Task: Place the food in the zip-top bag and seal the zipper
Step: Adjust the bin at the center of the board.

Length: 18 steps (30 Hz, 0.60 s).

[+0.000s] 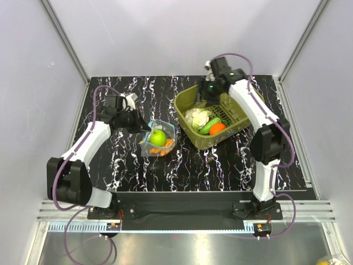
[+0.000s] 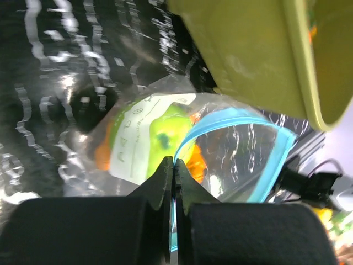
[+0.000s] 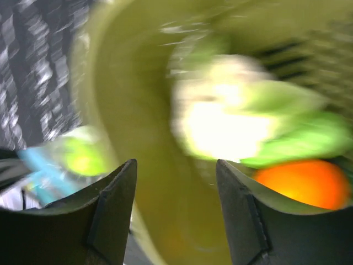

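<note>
Left arm: left gripper (image 2: 173,165) has its jaws together, clamped on the zipper strip (image 2: 234,115) at the left edge of the bag's mouth. The strip runs out from between the fingers and loops round, so the mouth is held open, not sealed.

Bag (image 1: 160,128): lies on the table between the arms, just beside the left wall of the tub (image 1: 182,110). Cannot tell whether they touch. Inside it are the apple (image 1: 158,137) and the carrot pieces (image 1: 160,150) below it. Judged from the top view, the mouth faces up and toward the tub.

Tub: holds the cauliflower (image 1: 197,117), the cucumber (image 1: 209,126) and the orange fruit (image 1: 217,128), packed close in the near-left corner. The cucumber's long axis runs diagonally, near-left to far-right, with the orange fruit against its right side. No garlic made out.

Right arm: right gripper (image 3: 175,164) hangs over the far part of the tub, jaws apart, nothing between them. The wrist view is blurred, but the cauliflower sits just ahead of the gap and the orange fruit off toward the right finger.

Judgement: about half loaded. The right arm is clearly nearer the remaining food. A pick goes down and toward the near-left corner, then carries left over the tub wall to the open mouth. For the cucumber, the jaws would need to close across its diagonal axis.
</note>
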### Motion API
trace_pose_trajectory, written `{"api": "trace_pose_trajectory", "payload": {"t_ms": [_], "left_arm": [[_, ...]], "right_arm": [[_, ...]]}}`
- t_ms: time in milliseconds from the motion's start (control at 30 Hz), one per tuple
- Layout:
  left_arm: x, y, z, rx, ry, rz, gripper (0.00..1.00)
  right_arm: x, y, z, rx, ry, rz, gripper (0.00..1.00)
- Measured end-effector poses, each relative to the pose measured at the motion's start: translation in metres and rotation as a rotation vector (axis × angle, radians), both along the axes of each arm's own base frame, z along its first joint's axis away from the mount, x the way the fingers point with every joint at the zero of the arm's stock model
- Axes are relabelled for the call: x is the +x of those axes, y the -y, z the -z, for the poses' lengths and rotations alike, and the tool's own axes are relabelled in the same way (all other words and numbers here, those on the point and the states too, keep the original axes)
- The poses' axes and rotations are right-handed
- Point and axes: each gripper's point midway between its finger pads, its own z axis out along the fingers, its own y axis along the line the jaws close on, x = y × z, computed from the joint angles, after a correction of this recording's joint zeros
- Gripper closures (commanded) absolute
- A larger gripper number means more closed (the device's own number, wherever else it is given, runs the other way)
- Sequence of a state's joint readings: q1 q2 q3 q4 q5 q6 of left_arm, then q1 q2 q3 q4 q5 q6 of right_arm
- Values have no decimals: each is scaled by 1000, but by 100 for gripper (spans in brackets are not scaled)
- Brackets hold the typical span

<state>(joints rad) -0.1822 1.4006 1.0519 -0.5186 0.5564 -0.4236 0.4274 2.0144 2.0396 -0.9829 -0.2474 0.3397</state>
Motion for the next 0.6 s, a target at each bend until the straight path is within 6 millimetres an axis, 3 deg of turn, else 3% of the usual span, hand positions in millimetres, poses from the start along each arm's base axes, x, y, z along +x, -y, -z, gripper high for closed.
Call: {"api": "trace_pose_trajectory", "payload": {"t_ms": [133, 200, 300, 400, 500, 600], "left_arm": [[15, -24, 0, -24, -51, -87, 100], [23, -30, -9, -27, -65, -114, 100], [31, -29, -29, -40, -52, -108, 100], [28, -27, -43, -47, -60, -99, 100], [26, -28, -49, -47, -71, -98, 100], [25, -27, -46, -56, -100, -94, 100]], "right_arm": [[11, 68, 16, -74, -75, 161, 41], [3, 85, 21, -124, -121, 196, 41], [-28, 95, 31, -184, -200, 194, 44], [-86, 112, 46, -253, -319, 183, 49], [-122, 133, 42, -290, -348, 212, 50], [-139, 157, 29, -312, -344, 274, 48]]}}
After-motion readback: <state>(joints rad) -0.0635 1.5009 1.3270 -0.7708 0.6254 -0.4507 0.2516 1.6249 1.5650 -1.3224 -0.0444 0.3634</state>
